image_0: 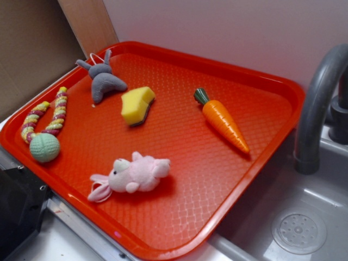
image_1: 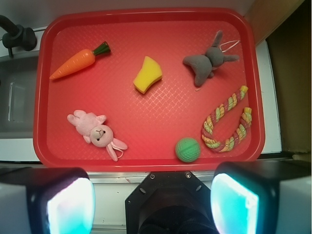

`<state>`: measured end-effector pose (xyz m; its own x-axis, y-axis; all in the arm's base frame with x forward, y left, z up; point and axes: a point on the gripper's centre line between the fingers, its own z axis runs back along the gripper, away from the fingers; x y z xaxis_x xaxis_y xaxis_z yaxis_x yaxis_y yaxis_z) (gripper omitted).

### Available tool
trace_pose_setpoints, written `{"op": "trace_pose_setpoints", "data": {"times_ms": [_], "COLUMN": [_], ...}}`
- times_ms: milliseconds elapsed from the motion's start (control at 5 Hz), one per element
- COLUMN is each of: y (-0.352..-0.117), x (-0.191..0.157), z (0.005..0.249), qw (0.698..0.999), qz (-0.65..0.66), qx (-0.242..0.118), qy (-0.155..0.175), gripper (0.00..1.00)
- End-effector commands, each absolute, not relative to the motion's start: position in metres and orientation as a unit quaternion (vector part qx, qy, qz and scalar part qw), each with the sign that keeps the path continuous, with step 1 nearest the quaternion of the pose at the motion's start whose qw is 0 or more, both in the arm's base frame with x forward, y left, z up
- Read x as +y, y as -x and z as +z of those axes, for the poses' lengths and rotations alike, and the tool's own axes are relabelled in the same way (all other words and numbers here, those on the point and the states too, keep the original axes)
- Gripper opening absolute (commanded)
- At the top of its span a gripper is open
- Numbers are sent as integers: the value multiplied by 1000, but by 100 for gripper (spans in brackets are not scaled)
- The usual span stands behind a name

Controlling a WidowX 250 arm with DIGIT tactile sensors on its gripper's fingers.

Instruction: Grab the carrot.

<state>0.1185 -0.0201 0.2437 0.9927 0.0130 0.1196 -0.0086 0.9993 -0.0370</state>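
Lying untouched on the red tray [image_0: 283, 89], the carrot [image_0: 222, 119] sits at the upper right of the exterior view and at the upper left of the wrist view, green stub pointing toward the tray's far rim, tip toward the sink [image_0: 304, 228]. It has bare tray all round it, the sponge [image_0: 137, 104] being its nearest neighbour and still apart. The pincer [image_1: 151, 202] hangs back over the tray's near edge, well away from the carrot, its two pads spread wide with nothing between them. I'd guess the carrot is light, hard plastic, glossy and so a bit slippery; its taper could squirt it out of a squeeze. The thick ridged part just below the stub looks the safest hold, jaws set across the body. The bunny [image_0: 133, 175], grey plush [image_0: 103, 80], rope [image_0: 51, 114] and ball [image_0: 44, 147] lie clear of that path.
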Motion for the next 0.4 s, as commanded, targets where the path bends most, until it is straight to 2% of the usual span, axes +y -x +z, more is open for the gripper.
{"op": "trace_pose_setpoints", "data": {"times_ms": [0,200], "y": [-119,-132], "x": [-20,-56], "z": [244,247], "qw": [998,995], "qz": [5,26], "qx": [-60,-80], "qy": [18,52], "gripper": [100,100]}}
